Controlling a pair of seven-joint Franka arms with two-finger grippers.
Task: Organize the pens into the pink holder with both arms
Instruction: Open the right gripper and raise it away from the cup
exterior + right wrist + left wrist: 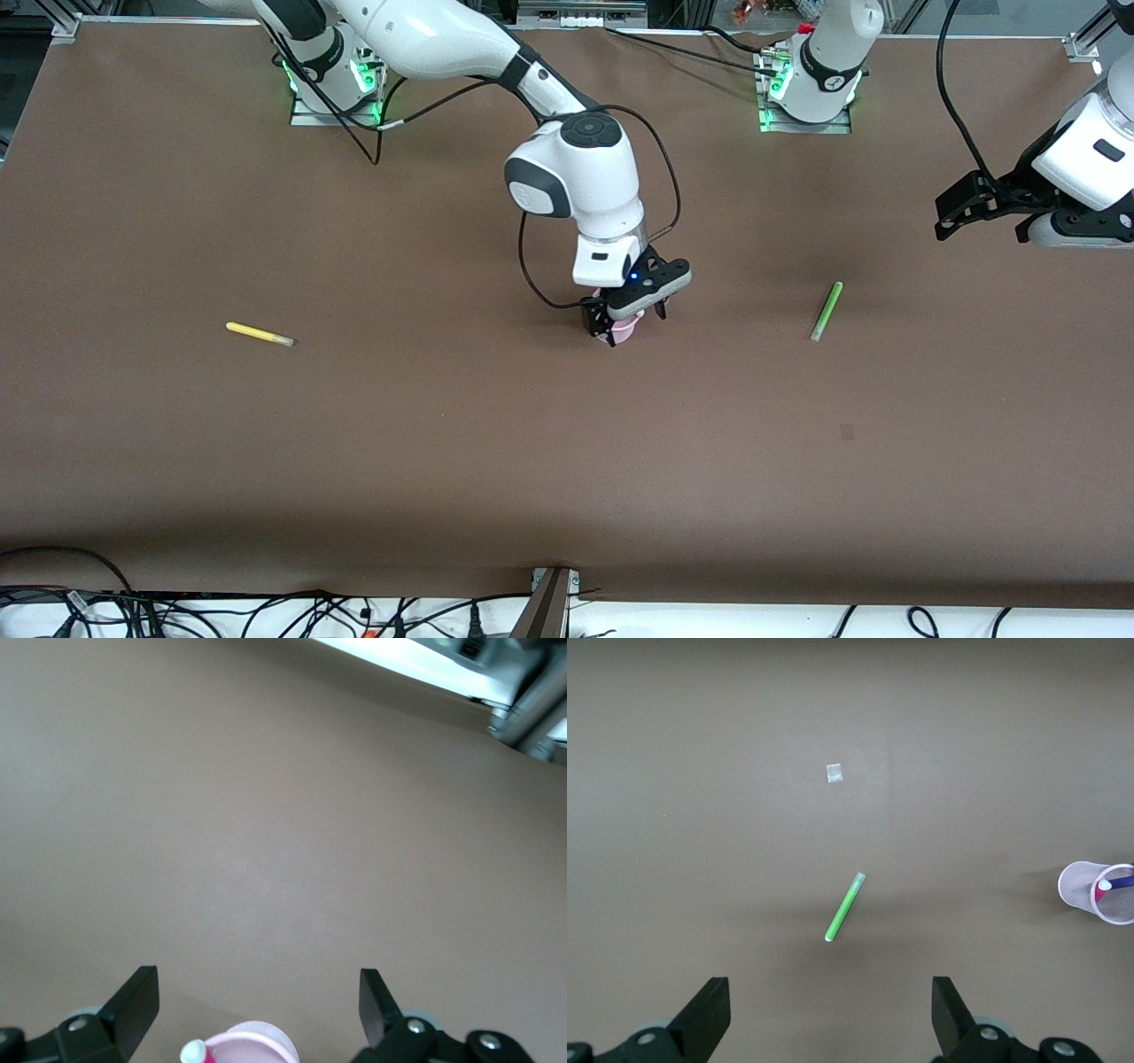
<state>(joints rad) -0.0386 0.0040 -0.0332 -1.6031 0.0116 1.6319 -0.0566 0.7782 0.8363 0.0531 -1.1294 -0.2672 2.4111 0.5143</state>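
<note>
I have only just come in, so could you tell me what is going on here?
The two arms are sorting pens into the pink holder. The right gripper, open, is over the holder, which has the magenta pen and purple pen in it. The left gripper hangs open above the green pen. The yellow pen lies toward the right arm's end.

The green pen [844, 907] is seen lying on the tabletop [700, 815]; two pens are held in the pink holder [1096, 892]; the left pincer [831, 1010] is spread wide.
</note>
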